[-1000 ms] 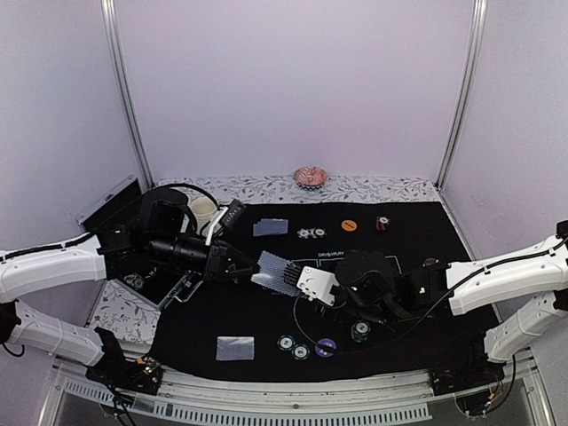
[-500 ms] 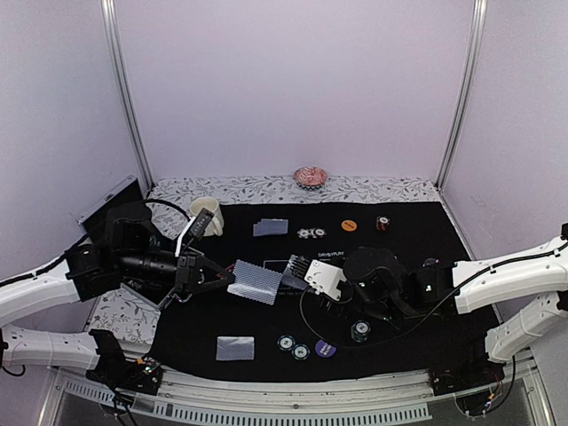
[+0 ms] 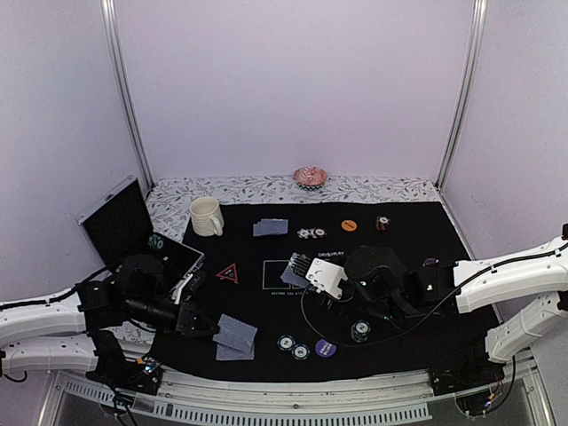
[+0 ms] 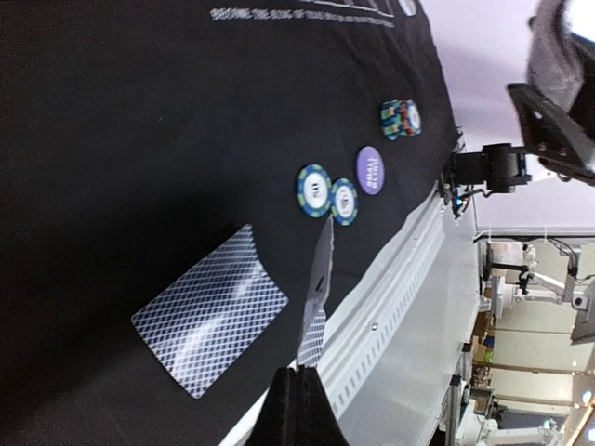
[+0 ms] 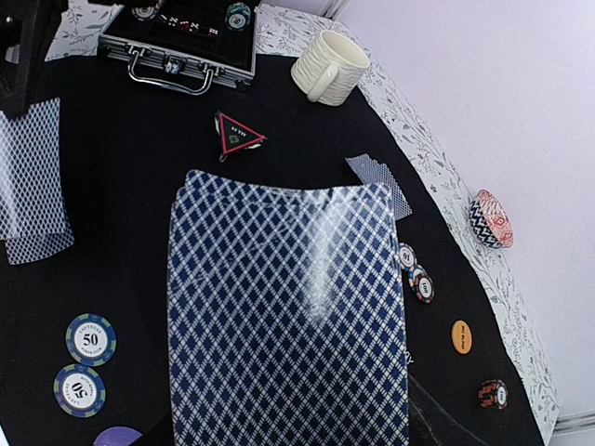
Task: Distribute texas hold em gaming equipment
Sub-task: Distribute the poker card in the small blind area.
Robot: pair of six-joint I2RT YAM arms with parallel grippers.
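Note:
My left gripper (image 3: 206,327) is shut on one blue-grey-backed card (image 3: 236,333), held low over another card (image 3: 232,351) lying near the mat's front edge. In the left wrist view the held card (image 4: 321,288) stands edge-on between my shut fingers (image 4: 284,413), right of the lying card (image 4: 209,321). My right gripper (image 3: 308,272) holds the deck of cards (image 3: 296,268) above the mat's middle. The deck (image 5: 288,316) fills the lower middle of the right wrist view and hides my fingers. Two chips (image 3: 293,347), a purple button (image 3: 326,347) and a chip stack (image 3: 359,331) lie near the front.
A red-outlined black triangle (image 3: 228,272) lies left of the middle. At the back lie a few cards, chips (image 3: 311,233), an orange button (image 3: 349,225) and a chip stack (image 3: 382,223). A cream mug (image 3: 206,216), an open case (image 3: 142,232) and a pink dish (image 3: 310,177) stand around.
My left gripper has carried its card from the deck at mid-table back and down to the front left, over the lying card. The right gripper has hardly moved.

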